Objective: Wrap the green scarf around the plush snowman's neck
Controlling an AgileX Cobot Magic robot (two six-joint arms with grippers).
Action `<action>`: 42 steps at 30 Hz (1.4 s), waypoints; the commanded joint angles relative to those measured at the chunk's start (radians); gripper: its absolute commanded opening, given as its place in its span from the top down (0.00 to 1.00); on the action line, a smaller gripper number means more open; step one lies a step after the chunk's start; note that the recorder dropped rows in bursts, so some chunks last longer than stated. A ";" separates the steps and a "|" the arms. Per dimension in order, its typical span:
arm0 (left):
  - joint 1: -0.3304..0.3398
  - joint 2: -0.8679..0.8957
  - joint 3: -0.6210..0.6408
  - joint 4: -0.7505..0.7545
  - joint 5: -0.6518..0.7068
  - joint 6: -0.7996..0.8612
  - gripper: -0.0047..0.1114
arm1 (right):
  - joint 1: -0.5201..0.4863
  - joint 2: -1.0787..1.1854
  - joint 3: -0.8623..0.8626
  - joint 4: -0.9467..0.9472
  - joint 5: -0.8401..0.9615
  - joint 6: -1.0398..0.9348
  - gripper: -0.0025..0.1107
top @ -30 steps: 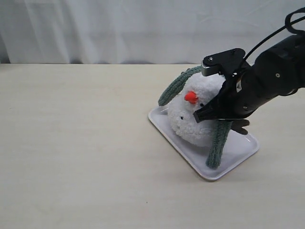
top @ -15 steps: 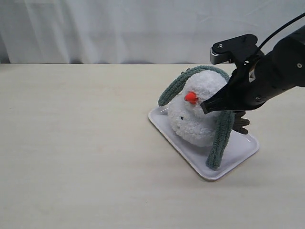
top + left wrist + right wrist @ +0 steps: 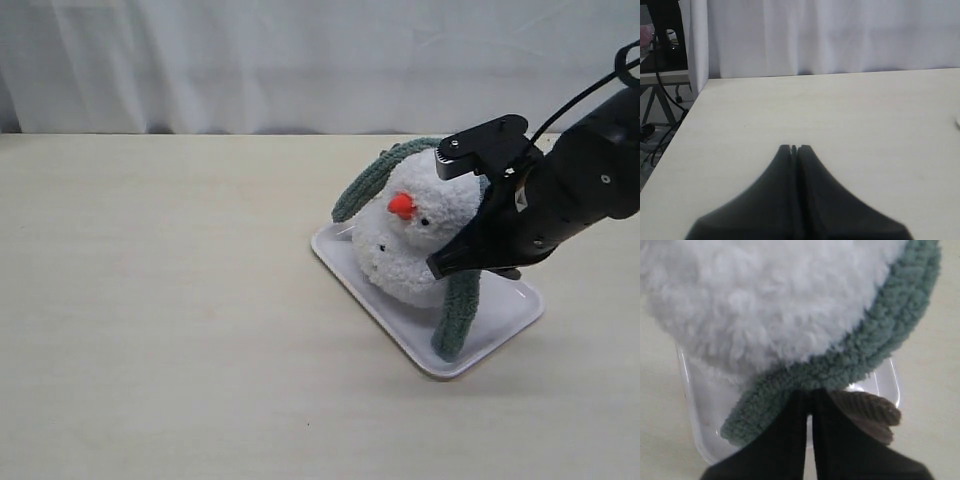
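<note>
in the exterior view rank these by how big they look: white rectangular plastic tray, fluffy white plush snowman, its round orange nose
1. white rectangular plastic tray: widest outline, though partly covered
2. fluffy white plush snowman
3. round orange nose: by far the smallest

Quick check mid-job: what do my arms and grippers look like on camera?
The right arm is bulky, rounded and glossy black, with a black cable arching off it and a black bracket on top. Both the right gripper and left gripper have matte black fingers tapering to narrow tips.
</note>
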 commanded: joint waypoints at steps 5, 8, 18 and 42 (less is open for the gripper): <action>0.005 -0.002 0.004 -0.004 -0.011 -0.002 0.96 | 0.000 0.069 0.004 -0.004 -0.180 0.000 0.94; 0.005 -0.002 0.004 -0.004 -0.011 -0.002 0.96 | 0.000 0.078 0.004 -0.004 -0.166 0.000 0.94; 0.005 -0.002 0.004 -0.004 -0.011 -0.002 0.96 | 0.000 -0.091 -0.003 0.009 -0.147 0.000 0.88; 0.005 -0.002 0.004 -0.001 -0.011 -0.002 0.96 | 0.000 -0.105 -0.160 0.299 -0.085 -0.350 0.15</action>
